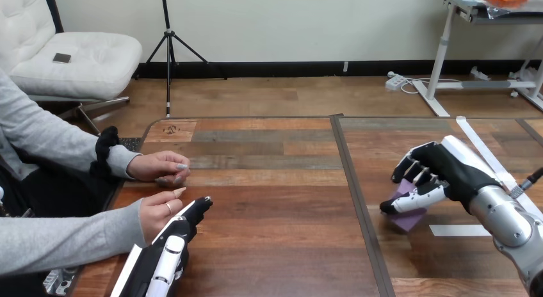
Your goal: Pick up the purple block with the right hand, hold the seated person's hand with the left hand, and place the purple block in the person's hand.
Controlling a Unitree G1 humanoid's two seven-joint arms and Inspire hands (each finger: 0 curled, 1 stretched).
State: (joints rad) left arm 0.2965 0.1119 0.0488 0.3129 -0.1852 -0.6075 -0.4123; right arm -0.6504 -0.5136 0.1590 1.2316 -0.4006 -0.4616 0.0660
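Note:
The purple block lies on the wooden table at the right, partly covered by my right hand. That hand's fingers and thumb are curled round the block. My left hand is held above the table at the left with its fingers straight. It is beside and against the person's nearer hand, which sits on the table's left edge with its fingers loosely curled. I see no finger of mine curled round that hand. The person's farther hand rests loosely curled on the table a little beyond.
A dark seam runs front to back across the table's middle. White tape strips lie on the table near my right forearm. The table's left edge runs just past the person's hands.

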